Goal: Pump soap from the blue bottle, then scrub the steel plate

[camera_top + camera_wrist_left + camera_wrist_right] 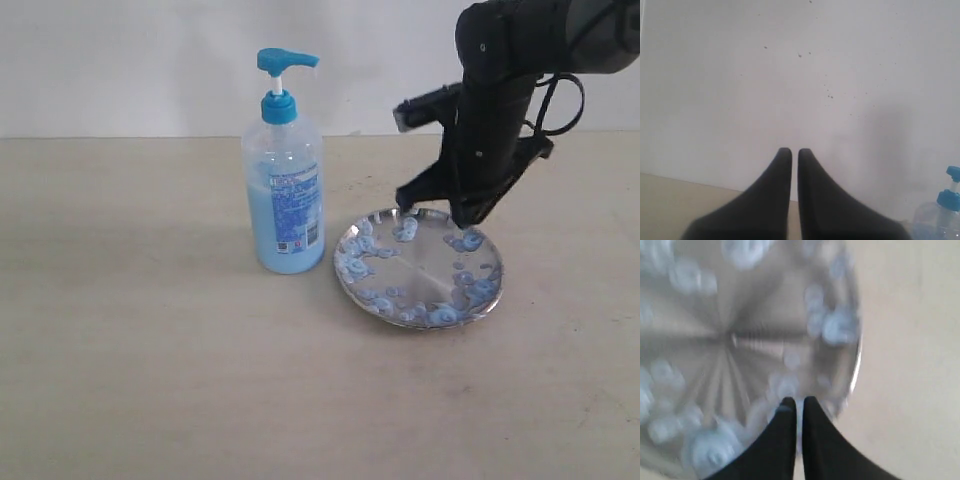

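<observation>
The blue bottle (285,165) stands upright on the table, half full of light blue soap (278,240); its pump head shows at the edge of the left wrist view (950,195). Right of it lies the steel plate (420,268), printed with pale blue flowers. My right gripper (462,222) is shut and empty, tips down at the plate's far rim; the wrist view shows the tips (796,402) over the blurred plate (740,340), its blue flower print behind them (786,409). My left gripper (790,152) is shut, raised before a white wall, outside the exterior view.
A beige table (150,380) carries the bottle and the plate. A white wall (150,60) runs behind it. Bare tabletop lies to the left of the bottle and in front of the plate.
</observation>
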You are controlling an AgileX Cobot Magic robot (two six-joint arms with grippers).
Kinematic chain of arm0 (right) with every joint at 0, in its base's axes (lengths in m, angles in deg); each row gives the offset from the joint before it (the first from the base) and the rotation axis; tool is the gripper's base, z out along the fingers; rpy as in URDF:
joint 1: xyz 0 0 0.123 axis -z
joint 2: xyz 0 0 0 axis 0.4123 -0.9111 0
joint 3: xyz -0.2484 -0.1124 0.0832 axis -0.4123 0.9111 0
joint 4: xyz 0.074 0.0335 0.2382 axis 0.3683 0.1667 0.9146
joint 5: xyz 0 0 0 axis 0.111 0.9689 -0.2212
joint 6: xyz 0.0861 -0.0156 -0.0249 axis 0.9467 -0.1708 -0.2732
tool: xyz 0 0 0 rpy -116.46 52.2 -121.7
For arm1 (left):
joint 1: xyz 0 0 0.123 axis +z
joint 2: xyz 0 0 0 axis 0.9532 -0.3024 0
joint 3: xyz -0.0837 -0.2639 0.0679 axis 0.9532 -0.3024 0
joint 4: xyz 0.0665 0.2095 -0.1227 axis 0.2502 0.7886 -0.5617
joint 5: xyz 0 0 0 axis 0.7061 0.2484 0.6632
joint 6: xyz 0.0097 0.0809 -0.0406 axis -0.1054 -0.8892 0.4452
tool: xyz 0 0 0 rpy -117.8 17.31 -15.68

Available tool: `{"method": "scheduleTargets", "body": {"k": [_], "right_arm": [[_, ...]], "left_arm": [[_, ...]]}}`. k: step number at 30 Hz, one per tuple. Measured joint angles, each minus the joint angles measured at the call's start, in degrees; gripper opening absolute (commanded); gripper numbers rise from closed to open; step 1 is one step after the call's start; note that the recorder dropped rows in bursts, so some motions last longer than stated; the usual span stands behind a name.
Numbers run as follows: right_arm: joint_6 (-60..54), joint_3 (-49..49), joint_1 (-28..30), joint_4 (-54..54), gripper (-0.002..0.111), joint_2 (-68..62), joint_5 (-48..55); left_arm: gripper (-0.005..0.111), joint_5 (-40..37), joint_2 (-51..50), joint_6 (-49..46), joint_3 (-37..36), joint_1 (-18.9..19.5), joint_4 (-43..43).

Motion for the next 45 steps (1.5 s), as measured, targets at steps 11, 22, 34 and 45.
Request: {"method": "scheduleTargets", "body": {"k": [11,22,34,45], "right_arm": [[-12.8,-1.2,-6.5,3.9,0.0,-3.0,10.8],[-11.2,-0.8,-8.3,1.2,0.0,-4.6,10.5],[-12.3,-1.8,-9.2,0.4,0.0,-5.3,7.4],[4.9,-0.8,-8.9,-17.1,0.0,-4.7,-5.5]], "left_arm": [[0.004,0.0,0.0,0.0,0.0,0.0,0.8],[0.004,0.0,0.0,0.0,0.0,0.0,1.0],[0.004,0.0,0.0,0.0,0.0,0.0,1.1],[0.004,0.0,0.0,0.0,0.0,0.0,1.1]]}}
